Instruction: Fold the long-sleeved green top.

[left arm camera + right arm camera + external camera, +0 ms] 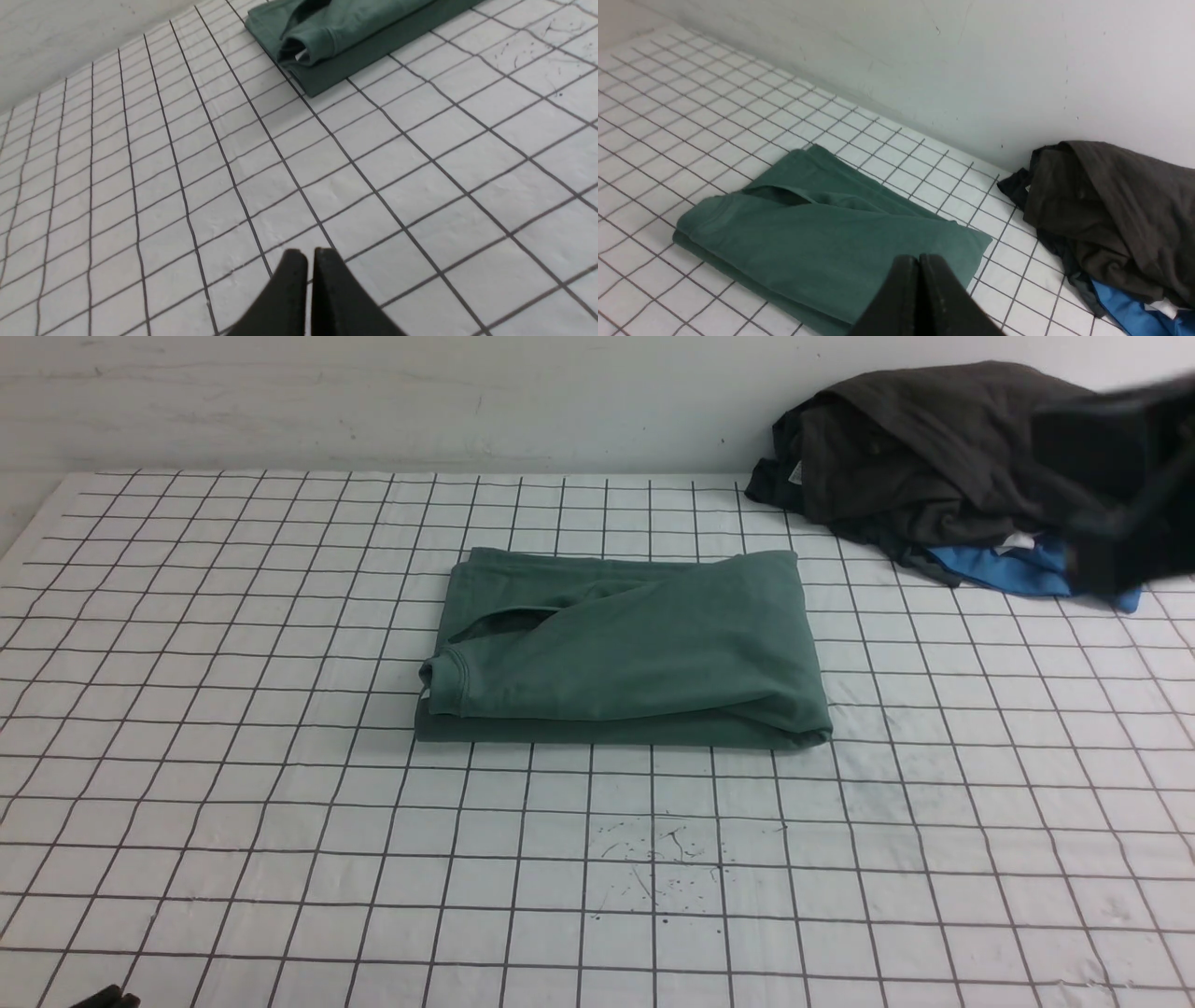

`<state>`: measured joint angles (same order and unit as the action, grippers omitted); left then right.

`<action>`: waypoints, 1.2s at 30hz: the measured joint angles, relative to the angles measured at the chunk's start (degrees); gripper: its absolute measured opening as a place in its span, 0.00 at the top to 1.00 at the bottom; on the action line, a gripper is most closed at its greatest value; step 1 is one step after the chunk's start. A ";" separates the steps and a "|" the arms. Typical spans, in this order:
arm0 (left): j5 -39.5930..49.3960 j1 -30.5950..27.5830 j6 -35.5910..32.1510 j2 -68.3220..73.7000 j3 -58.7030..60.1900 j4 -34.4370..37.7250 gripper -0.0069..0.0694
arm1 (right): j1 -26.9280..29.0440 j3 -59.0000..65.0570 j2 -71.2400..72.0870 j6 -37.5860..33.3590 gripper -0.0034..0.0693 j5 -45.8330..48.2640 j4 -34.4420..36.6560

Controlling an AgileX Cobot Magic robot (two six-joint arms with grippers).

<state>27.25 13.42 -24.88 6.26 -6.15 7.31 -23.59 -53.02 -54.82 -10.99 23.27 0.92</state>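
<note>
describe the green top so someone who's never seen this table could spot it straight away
On the white table with the black grid, look near the middle, well clear of the clothes heap in the far right corner. There lies the dark green cotton long-sleeved top, folded into a flat rectangle. Unlike the crumpled dark charcoal-grey garment and the bright blue garment under it, it lies alone and neat.

— What lies ahead of me?
— The green long-sleeved top (pixel 624 649), folded into a flat rectangle mid-table (pixel 233 803), a cuff at its left edge.
— And far right?
— A dark grey garment (pixel 924 457) heaped against the wall, a blue garment (pixel 1008 569) peeking out under it. My right arm (pixel 1120 476) blurs across that pile; my claws I cannot make out.
</note>
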 joint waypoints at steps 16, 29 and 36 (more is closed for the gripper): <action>2.79 0.00 0.00 0.00 2.26 0.00 0.91 | -0.21 53.66 22.34 0.94 0.97 -20.13 4.30; 3.75 0.00 0.00 -0.05 2.26 0.45 0.91 | 14.76 54.54 53.15 3.65 0.97 -10.00 2.68; 3.95 0.00 0.00 -0.11 2.26 0.66 0.91 | 22.68 54.54 55.41 8.83 0.97 -3.72 1.04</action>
<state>31.20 13.42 -24.88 6.16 -3.89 7.97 -0.91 1.52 0.59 -2.16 19.55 1.97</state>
